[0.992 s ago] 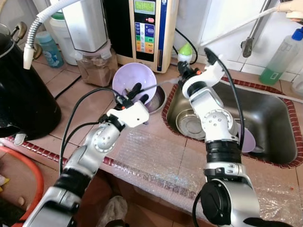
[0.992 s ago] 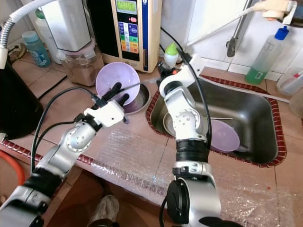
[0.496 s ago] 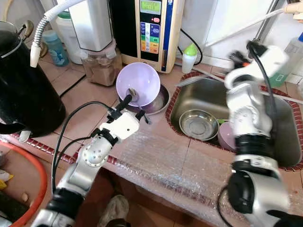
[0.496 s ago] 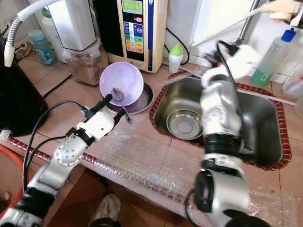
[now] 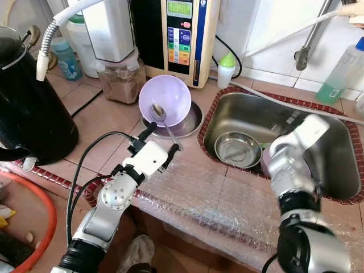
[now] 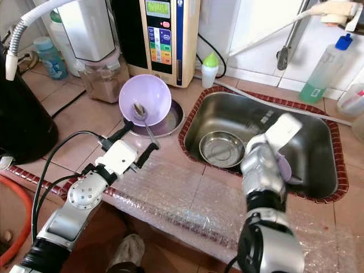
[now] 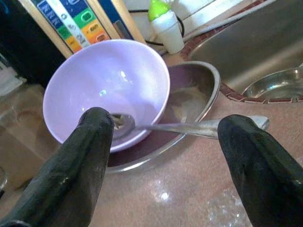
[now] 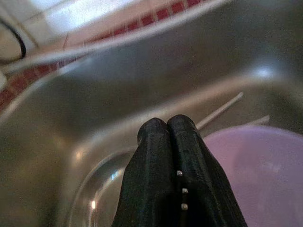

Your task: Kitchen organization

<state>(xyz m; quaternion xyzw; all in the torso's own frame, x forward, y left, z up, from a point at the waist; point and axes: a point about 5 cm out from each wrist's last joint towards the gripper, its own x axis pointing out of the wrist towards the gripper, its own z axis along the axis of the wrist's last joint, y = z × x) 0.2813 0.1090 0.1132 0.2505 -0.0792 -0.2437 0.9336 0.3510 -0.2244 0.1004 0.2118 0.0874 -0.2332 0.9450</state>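
Observation:
A purple bowl (image 5: 165, 98) leans tilted in a shallow steel dish (image 5: 191, 120) on the counter beside the sink. A metal spoon (image 5: 164, 121) lies with its head in the bowl and its handle over the dish's rim. My left gripper (image 5: 160, 140) hovers just in front of them, open, with the spoon handle (image 7: 199, 126) showing between its fingers (image 7: 90, 156), apart from both. My right gripper (image 8: 168, 126) is shut and empty, low inside the sink (image 5: 333, 114). It points over a steel bowl (image 5: 237, 149) and a second purple bowl (image 8: 251, 179).
A black kettle (image 5: 28, 102) stands at the left. A water machine (image 5: 182, 34), a jar of brown powder (image 5: 119, 82) and a green-capped bottle (image 5: 226, 68) line the back. Bubble wrap (image 5: 210, 199) covers the counter's front edge. A bottle of green liquid (image 5: 341, 71) stands behind the sink.
My right arm has swung from the sink's left rim to the right and down into the basin. My left gripper has drawn back a little from the purple bowl. The camera has shifted.

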